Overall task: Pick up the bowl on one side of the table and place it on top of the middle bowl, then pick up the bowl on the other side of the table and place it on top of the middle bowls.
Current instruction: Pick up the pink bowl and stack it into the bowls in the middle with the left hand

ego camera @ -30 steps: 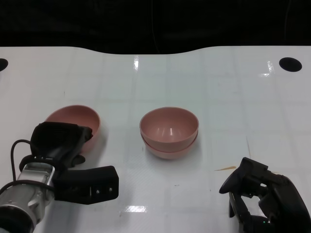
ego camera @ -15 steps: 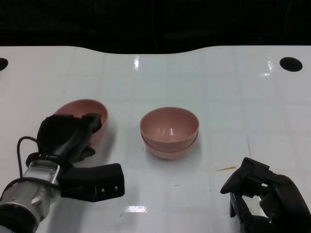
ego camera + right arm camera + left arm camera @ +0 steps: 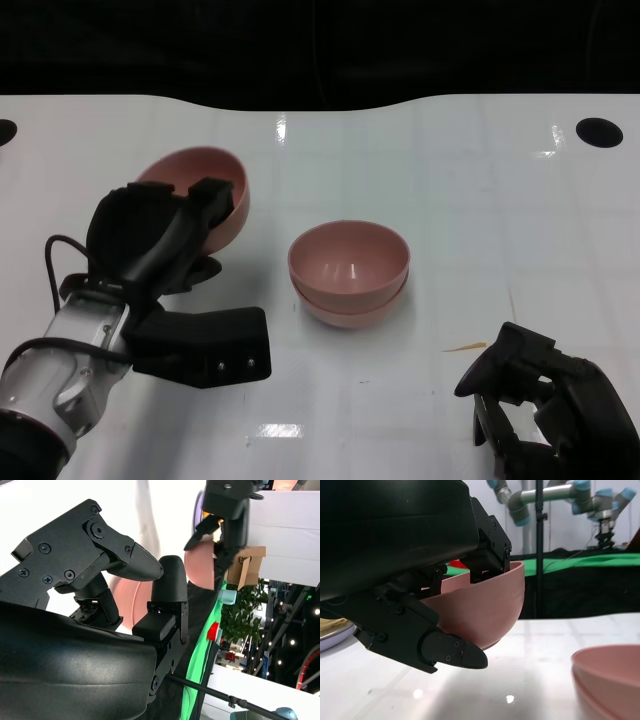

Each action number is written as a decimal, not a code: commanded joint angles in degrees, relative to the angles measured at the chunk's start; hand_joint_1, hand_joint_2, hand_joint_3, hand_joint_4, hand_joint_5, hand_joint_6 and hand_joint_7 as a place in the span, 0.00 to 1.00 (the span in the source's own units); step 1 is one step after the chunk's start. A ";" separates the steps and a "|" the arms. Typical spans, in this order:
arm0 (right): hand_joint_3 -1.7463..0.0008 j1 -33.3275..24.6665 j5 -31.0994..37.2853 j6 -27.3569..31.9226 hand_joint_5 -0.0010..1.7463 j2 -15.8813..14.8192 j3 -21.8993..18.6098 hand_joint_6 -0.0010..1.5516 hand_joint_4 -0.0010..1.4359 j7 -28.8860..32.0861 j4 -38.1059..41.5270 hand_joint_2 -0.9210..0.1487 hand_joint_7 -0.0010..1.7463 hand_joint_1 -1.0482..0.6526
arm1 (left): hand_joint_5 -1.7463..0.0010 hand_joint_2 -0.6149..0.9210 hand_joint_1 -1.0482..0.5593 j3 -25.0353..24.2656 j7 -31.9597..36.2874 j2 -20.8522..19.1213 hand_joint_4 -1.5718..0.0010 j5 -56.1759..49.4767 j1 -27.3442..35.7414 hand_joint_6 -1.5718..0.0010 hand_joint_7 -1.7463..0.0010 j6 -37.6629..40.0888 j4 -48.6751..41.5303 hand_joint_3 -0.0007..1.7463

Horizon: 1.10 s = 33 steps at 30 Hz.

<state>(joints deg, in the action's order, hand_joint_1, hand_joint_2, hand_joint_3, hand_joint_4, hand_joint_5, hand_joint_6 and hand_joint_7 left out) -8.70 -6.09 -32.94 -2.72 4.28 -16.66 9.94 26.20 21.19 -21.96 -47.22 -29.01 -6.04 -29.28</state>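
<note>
The left hand (image 3: 150,245) has its fingers (image 3: 487,532) hooked over the rim of a pink bowl (image 3: 208,195), with a lower finger under the bowl's belly, so the bowl is pinched at its near wall. In the left wrist view the held bowl hangs clear of the white table (image 3: 450,200), tilted, with open light beneath its base.

From those fingers the target lies at about four o'clock in the head view: the middle stack (image 3: 348,272), just beside the held bowl but not touching it. The stack's mouth faces up, and the held bowl's mouth is tipped away from the camera, toward twelve o'clock. By this judgement the coming move turns on carrying the bowl toward four o'clock, levelling it, then lowering it mouth-up into the stack.

The left hand is much the nearer of the two. The right hand (image 3: 545,405) rests at the five o'clock corner of the table, well apart from the stack, fingers curled inward around nothing.

Count: three pink bowls in all, one held and two nested at centre, the upper one sitting inside the lower. Two hands. With two bowls already nested, the task looks to be on its second and last placement.
</note>
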 commanded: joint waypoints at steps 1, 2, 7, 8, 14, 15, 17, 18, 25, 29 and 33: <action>0.37 0.25 -0.28 -0.05 1.00 -0.75 -0.83 0.47 0.54 -0.02 -0.13 0.34 0.84 0.50 | 0.00 0.82 0.52 -1.70 -3.23 -1.36 0.44 2.13 0.54 0.60 0.00 -1.61 3.97 0.46; 0.37 0.27 -0.21 -0.08 1.00 -0.72 -0.81 0.47 0.54 0.02 -0.09 0.35 0.84 0.50 | 0.00 0.80 0.52 -2.04 -4.16 -1.33 0.43 2.76 0.37 0.59 0.00 -2.28 5.04 0.52; 0.36 0.20 0.12 0.31 1.00 -0.71 -0.71 0.48 0.54 0.23 -0.38 0.34 0.85 0.50 | 0.00 0.76 0.51 -3.09 -7.06 -0.93 0.43 5.19 -0.44 0.57 0.00 -5.99 7.89 0.59; 0.36 0.18 0.20 0.37 1.00 -0.73 -0.68 0.48 0.54 0.27 -0.41 0.34 0.85 0.50 | 0.00 0.76 0.51 -3.30 -7.04 -0.72 0.42 5.77 -0.59 0.57 0.00 -7.14 7.98 0.59; 0.36 0.22 0.16 0.20 1.00 -0.62 -0.56 0.48 0.54 0.13 -0.17 0.35 0.85 0.50 | 0.00 0.74 0.51 -3.84 -9.28 -0.18 0.42 8.49 -1.73 0.53 0.03 -12.50 7.76 0.64; 0.36 0.20 0.17 0.23 1.00 -0.60 -0.54 0.47 0.54 0.14 -0.19 0.35 0.84 0.50 | 0.00 0.72 0.51 -3.83 -9.63 -0.12 0.42 8.89 -2.07 0.53 0.02 -13.62 7.57 0.66; 0.35 0.15 0.30 0.35 1.00 -0.63 -0.52 0.48 0.54 0.22 -0.30 0.36 0.84 0.50 | 0.00 0.71 0.50 -3.79 -10.02 -0.04 0.42 9.14 -2.64 0.54 0.01 -15.37 6.99 0.68; 0.35 0.20 0.16 0.30 1.00 -0.66 -0.48 0.48 0.54 0.06 -0.22 0.36 0.84 0.50 | 0.00 0.70 0.50 -3.69 -10.49 0.04 0.42 9.53 -3.08 0.54 0.00 -16.54 6.47 0.68; 0.35 0.32 0.66 0.03 1.00 -0.66 -0.47 0.48 0.54 0.23 0.06 0.36 0.84 0.49 | 0.00 0.67 0.52 -3.10 -15.37 0.60 0.43 10.90 -5.60 0.54 0.01 -20.55 4.26 0.67; 0.35 0.26 0.88 0.23 1.00 -0.58 -0.52 0.47 0.54 0.32 -0.08 0.36 0.84 0.49 | 0.00 0.68 0.52 -3.21 -16.93 1.20 0.43 10.74 -6.38 0.54 0.01 -21.52 3.57 0.67; 0.35 0.25 1.03 0.39 1.00 -0.66 -0.54 0.48 0.54 0.35 -0.12 0.36 0.84 0.50 | 0.00 0.69 0.53 -2.43 -19.49 2.02 0.43 10.54 -7.81 0.53 0.00 -21.87 2.99 0.64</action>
<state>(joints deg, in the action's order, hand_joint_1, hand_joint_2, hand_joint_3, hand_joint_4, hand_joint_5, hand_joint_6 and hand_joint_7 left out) -8.65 -4.83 -32.70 -2.73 4.44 -16.57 9.97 23.58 2.81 -19.72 -36.76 -35.13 -27.52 -25.91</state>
